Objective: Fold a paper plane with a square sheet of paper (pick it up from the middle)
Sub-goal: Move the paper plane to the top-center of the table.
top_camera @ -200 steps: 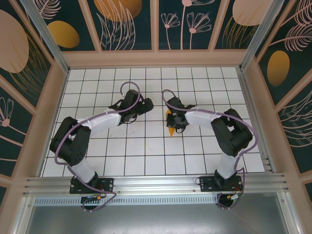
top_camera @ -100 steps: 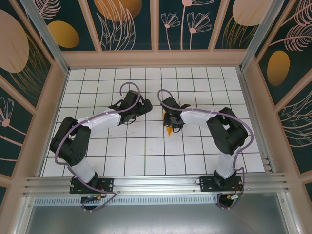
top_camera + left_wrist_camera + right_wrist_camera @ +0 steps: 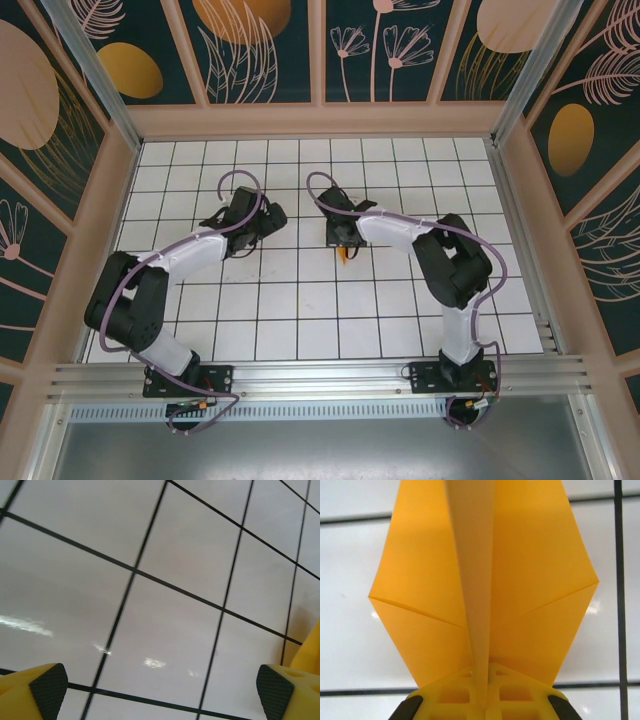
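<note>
Item 1: paper plane (image 3: 530, 580), orange-yellow, part-folded; raised ctr ridge running lengthwise, one flap spread to each side, a diagonal crease across each flap. Location: about mid-table, a touch right of ctr, well apart from all four edges. From above, the paper plane (image 3: 346, 254) shows as a pointed end sticking out toward the near edge from under the claw. Whether that tip touches the tiles: can't tell. Item 2: R gripper (image 3: 482, 702), yellow fingers w/ dark pads, clamped tight on the plane's ctr ridge at one end, flaps fanning out beyond. From above, R gripper (image 3: 340, 232) sits at the end of an arm that rises from the near-right edge and bends back toward the table's middle. Item 3: L gripper (image 3: 160, 687), jaws spread wide, nothing btwn them, dark pads (image 3: 47, 685) over bare tiles. From above, L gripper (image 3: 268, 214) sits left of the plane, near but apart, roughly level w/ the other claw. Item 4: table (image 3: 300, 310), white tiles, black grid lines, pale frame (image 3: 320, 122) round it.
</note>
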`<state>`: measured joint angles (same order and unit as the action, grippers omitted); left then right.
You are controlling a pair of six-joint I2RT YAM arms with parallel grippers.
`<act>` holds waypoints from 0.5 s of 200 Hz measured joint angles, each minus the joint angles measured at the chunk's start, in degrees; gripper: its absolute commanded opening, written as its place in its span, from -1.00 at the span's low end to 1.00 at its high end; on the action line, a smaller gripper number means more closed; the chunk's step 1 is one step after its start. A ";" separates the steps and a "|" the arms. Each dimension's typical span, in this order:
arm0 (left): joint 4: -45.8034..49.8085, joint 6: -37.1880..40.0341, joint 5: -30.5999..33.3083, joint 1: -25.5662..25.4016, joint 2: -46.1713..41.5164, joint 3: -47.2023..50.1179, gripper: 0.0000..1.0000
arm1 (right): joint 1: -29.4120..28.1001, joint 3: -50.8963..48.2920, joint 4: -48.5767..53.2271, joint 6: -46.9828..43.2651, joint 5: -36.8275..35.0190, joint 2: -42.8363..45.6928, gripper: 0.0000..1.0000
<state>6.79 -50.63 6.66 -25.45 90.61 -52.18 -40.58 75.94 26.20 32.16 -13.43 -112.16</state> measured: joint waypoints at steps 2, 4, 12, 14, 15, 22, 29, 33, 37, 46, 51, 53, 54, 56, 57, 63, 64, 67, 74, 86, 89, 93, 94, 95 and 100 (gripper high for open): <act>-0.02 0.00 -0.02 0.11 -0.15 0.17 0.97 | 0.13 0.37 -0.04 -0.37 -0.02 -0.24 -0.90; -0.02 0.00 -0.04 0.24 -0.26 0.35 0.97 | 0.22 0.74 -0.09 -0.55 -0.02 -0.39 -0.90; 0.00 0.00 -0.09 0.59 -0.63 0.94 0.97 | 0.68 2.14 -0.33 -1.68 0.02 -1.25 -0.90; 0.00 0.00 -0.11 0.66 -0.70 1.09 0.97 | 0.81 2.47 -0.42 -1.92 0.04 -1.44 -0.90; 0.00 0.00 -0.11 0.68 -0.72 1.14 0.97 | 0.87 2.60 -0.42 -1.99 0.04 -1.53 -0.90; 0.00 0.00 -0.15 0.74 -0.90 1.55 0.97 | 1.36 3.87 -0.39 -2.80 0.20 -2.45 -0.90; 0.00 0.00 -0.17 0.76 -0.96 1.88 0.97 | 1.88 5.11 -0.46 -3.52 0.31 -3.41 -0.90; 0.00 0.00 -0.17 0.76 -0.98 2.05 0.97 | 2.12 5.68 -0.48 -3.82 0.39 -3.89 -0.90; 0.04 0.00 -0.24 0.76 -0.98 2.19 0.97 | 2.47 6.32 -0.48 -4.13 0.46 -4.46 -0.90; 0.11 0.00 -0.39 0.76 -0.98 2.32 0.97 | 3.19 7.52 -0.50 -4.92 0.68 -5.77 -0.90; 0.11 0.00 -0.48 0.76 -0.98 2.36 0.97 | 3.56 8.04 -0.48 -5.11 0.85 -6.36 -0.90; 0.11 0.00 -0.52 0.76 -0.98 2.36 0.97 | 3.69 8.24 -0.48 -5.20 0.90 -6.64 -0.90; 0.11 0.00 -0.59 0.76 -0.98 2.36 0.97 | 3.80 8.37 -0.48 -5.22 1.01 -6.82 -0.90; 0.11 0.00 -0.63 0.76 -0.98 2.36 0.97 | 3.98 8.55 -0.48 -5.35 1.07 -7.04 -0.90; 0.11 0.00 -0.63 0.76 -0.98 2.36 0.97 | 4.02 8.59 -0.48 -5.38 1.07 -7.08 -0.90; 0.07 0.00 -0.68 0.76 -0.98 2.36 0.97 | 4.44 8.98 -0.48 -5.57 1.29 -7.74 -0.90; 0.07 0.00 -0.72 0.76 -0.98 2.36 0.97 | 4.50 9.03 -0.46 -5.55 1.31 -7.78 -0.90; 0.07 0.00 -0.81 0.76 -0.98 2.36 0.97 | 4.72 9.16 -0.48 -5.68 1.36 -8.04 -0.90; 0.07 0.00 -0.90 0.76 -0.98 2.36 0.97 | 5.18 9.29 -0.46 -5.97 1.55 -8.48 -0.89; 0.04 0.00 -1.42 0.76 -0.98 2.36 0.97 | 5.88 9.31 -0.46 -6.10 2.16 -8.94 -0.88; 0.02 0.00 -1.55 0.76 -0.98 2.36 0.97 | 6.03 9.31 -0.46 -6.14 2.47 -8.98 -0.88; 0.02 0.00 -1.68 0.76 -0.98 2.36 0.97 | 6.16 9.38 -0.46 -6.16 2.64 -8.98 -0.88; 0.02 0.00 -1.68 0.76 -0.98 2.36 0.97 | 6.16 9.42 -0.46 -6.16 2.67 -8.98 -0.88; 0.02 0.00 -1.68 0.76 -0.98 2.36 0.97 | 6.19 9.42 -0.46 -6.16 2.69 -8.98 -0.87; 0.02 0.00 -1.75 0.76 -0.98 2.36 0.97 | 6.34 9.51 -0.50 -6.16 2.89 -8.98 -0.86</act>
<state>6.81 -50.63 4.91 -24.69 89.62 -49.82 -34.24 85.45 25.69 26.00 -10.55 -121.14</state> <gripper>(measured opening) 0.985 0.062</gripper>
